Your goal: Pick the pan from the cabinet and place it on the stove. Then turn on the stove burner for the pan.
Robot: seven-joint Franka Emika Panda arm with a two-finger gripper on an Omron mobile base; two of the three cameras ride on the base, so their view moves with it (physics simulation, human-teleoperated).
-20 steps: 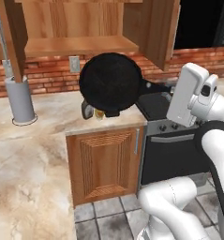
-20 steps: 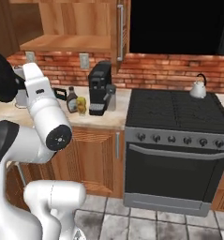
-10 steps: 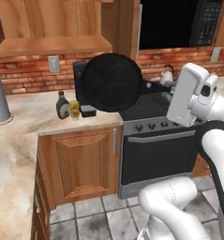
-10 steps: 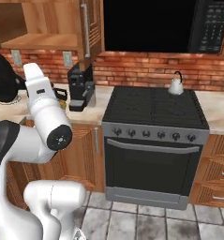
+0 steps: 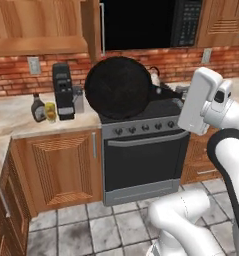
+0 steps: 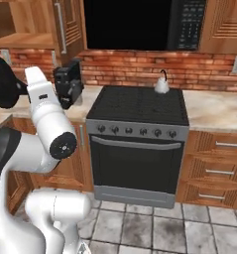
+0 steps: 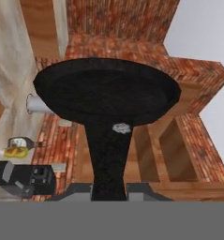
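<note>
**Pan held aloft before the stove**

Pan (image 5: 119,87): small, round, black; carried in the air, tilted on edge with its inside turned to the left base camera, in front of the stove (image 5: 141,150) and above its front left corner. Handle (image 7: 108,164) is clamped in the pincer (image 7: 108,193), whose jaws are nearly closed around it. Kettle (image 6: 162,85): white, set at the cooktop's rear. Coffee machine (image 5: 63,91) and two bottles (image 5: 43,109): placed on the counter (image 5: 11,122), left of the stove.
</note>
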